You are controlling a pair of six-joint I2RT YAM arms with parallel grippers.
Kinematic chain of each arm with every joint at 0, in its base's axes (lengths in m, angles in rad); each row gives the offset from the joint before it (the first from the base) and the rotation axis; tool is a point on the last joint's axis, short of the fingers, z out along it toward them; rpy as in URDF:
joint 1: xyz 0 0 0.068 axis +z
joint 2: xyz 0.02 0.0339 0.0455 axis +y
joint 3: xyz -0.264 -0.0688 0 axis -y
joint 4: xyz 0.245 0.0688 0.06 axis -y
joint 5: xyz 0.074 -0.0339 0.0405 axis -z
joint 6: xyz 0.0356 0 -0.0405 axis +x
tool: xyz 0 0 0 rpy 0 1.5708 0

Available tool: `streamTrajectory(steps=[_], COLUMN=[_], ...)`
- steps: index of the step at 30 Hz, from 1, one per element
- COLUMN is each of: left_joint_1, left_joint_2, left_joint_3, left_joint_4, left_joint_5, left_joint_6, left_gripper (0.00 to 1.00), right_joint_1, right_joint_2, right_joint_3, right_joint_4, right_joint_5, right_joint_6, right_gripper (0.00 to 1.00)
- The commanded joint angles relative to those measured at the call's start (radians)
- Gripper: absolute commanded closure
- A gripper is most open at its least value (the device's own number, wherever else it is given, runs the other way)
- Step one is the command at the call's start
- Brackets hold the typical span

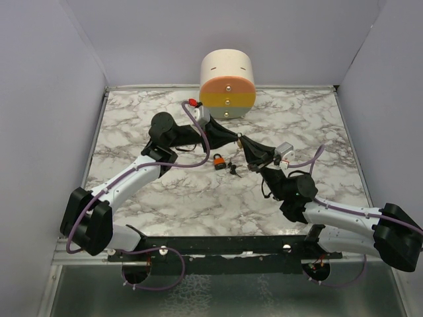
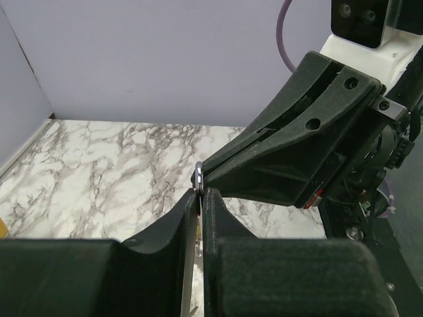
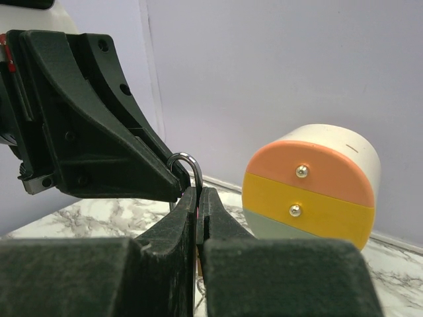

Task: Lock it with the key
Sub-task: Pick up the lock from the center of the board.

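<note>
Locking looks not yet begun: the key (image 1: 232,166) lies on the marble table (image 1: 165,198), just beside an orange padlock (image 1: 217,159). Above them the left gripper (image 1: 236,137) and right gripper (image 1: 243,142) meet tip to tip, both pinched on a small metal loop (image 3: 185,156) — what it belongs to is hidden.

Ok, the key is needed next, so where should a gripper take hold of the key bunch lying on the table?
Probably by the black heads, from straight above: the key bunch lies low on the marble table, so only a top-down pinch fits. The small padlock sits close on its left, so keep fingers off that side.
</note>
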Motion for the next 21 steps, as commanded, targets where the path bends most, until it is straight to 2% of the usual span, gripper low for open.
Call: streamTrajectory(steps=[1, 2, 9, 11, 16, 21], left_joint_1=[-0.006, -0.006, -0.008, -0.007, -0.004, -0.004], left_joint_2=[0.017, 0.018, -0.007, -0.032, -0.083, -0.121], left_joint_3=[0.036, 0.04, 0.025, 0.006, -0.004, 0.01], left_joint_4=[0.033, 0.033, 0.032, 0.031, -0.032, -0.104], left_joint_5=[0.03, 0.035, -0.007, -0.05, -0.16, -0.213], left_joint_6=[-0.004, -0.004, 0.034, 0.064, 0.147, 0.21], left_gripper=[0.97, 1.0, 1.0, 1.0, 1.0, 1.0], right_joint_1=[0.004, 0.004, 0.004, 0.004, 0.004, 0.004], right_joint_2=[0.004, 0.006, -0.003, -0.026, -0.109, -0.177], right_joint_3=[0.02, 0.02, 0.036, 0.037, 0.045, 0.071], right_joint_4=[0.035, 0.035, -0.018, -0.049, -0.166, -0.31], right_joint_5=[-0.04, -0.042, -0.062, -0.062, -0.02, 0.015], right_joint_6=[-0.007, -0.007, -0.019, -0.014, 0.027, 0.044], right_gripper=[0.99, 0.99, 0.99, 0.91, 0.58, 0.47])
